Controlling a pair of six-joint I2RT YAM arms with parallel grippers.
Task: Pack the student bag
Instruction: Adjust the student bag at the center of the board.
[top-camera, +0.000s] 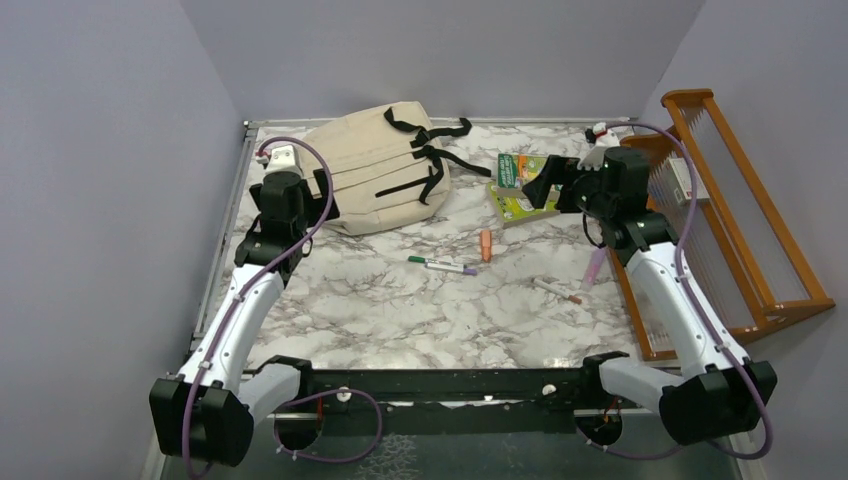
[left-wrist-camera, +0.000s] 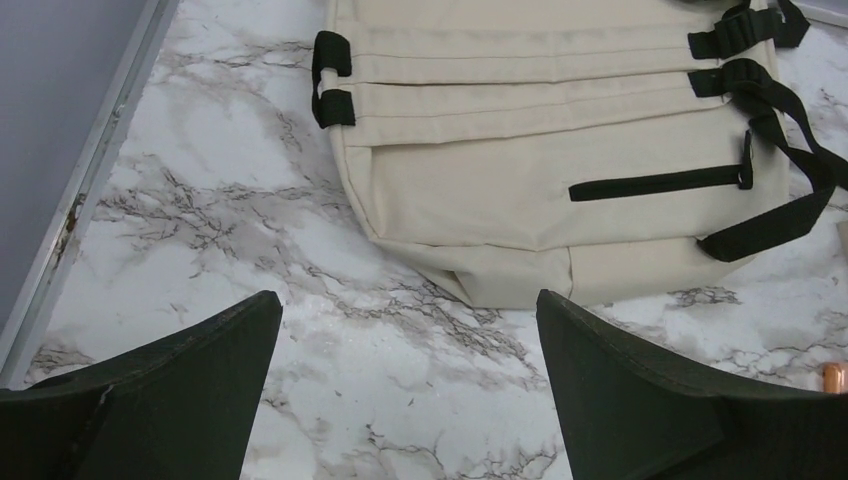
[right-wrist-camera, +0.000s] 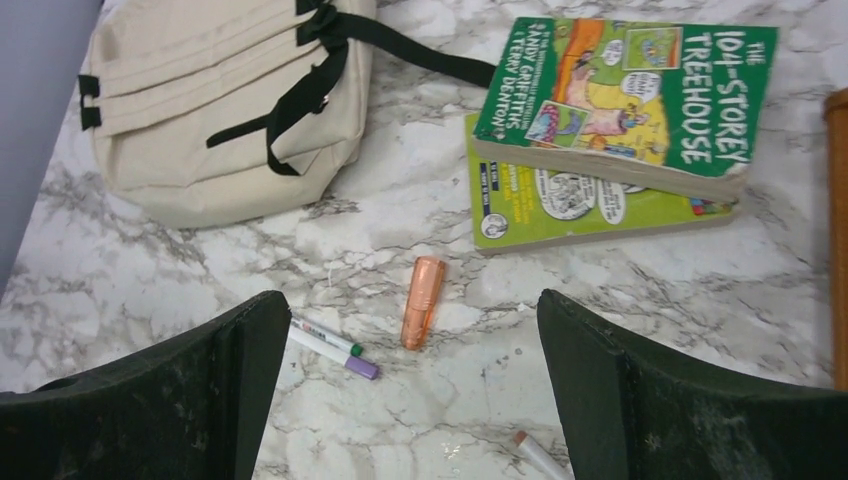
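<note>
The student bag (top-camera: 385, 165) lies flat at the far left corner of the marble worktop (top-camera: 400, 310), black straps on top. The left tool (left-wrist-camera: 410, 310) hovers just near of the bag's near edge, jaws spread wide, holding nothing. The right tool (right-wrist-camera: 408, 295) is also wide open and empty, above the far right part of the worktop. Below it lie an orange marker (right-wrist-camera: 422, 300) and a green-capped and a purple-capped pen (right-wrist-camera: 330, 345). Toward the far edge sit two stacked books (right-wrist-camera: 630, 95), one bag strap reaching up to them. A wooden rack (top-camera: 730, 220) stands along the right edge.
</note>
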